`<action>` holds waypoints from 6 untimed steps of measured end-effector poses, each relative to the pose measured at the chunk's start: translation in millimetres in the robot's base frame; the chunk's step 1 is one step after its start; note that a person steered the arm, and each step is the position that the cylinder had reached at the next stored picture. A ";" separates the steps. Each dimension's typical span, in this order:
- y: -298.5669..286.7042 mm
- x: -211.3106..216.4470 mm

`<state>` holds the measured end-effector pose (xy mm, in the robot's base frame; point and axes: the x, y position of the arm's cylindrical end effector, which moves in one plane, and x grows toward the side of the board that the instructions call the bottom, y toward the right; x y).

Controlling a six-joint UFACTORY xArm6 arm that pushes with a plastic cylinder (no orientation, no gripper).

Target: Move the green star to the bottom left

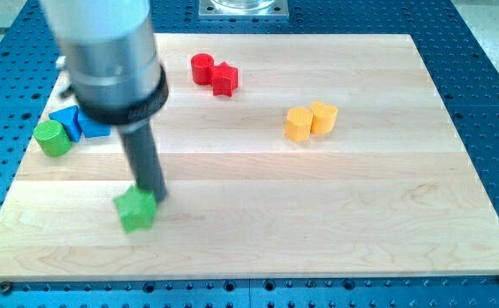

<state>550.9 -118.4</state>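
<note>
Camera view: one frame, looking down on a wooden bench (335, 214) on a blue perforated base.
Green star: the green star (136, 210) sits in the lower left of the frame, a little in from the bench's bottom and left edges; its outline is blurred.
My tip: my tip (152, 195) touches or nearly touches the star's upper right side.
Jaws: none on this rod, so there is no open or closed state to report.
Neighbours: green cylinder (52, 138) and blue block (82, 122) lie at the left edge, well above the star; red blocks (214, 73) and yellow blocks (310, 120) are far off.
Risk, slipping: contact looks off-centre, so a push may spin the star and let it slide past my tip.
Risk, overshoot: pushing too far down-left may send it off the bench edge.
Risk, drift: a leftward-only push may leave it short of the corner.
</note>
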 end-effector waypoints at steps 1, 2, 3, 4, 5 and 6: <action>32.5 -6.3; 70.3 12.3; 20.6 35.5; -28.3 23.3; -78.1 13.7; -69.6 -15.7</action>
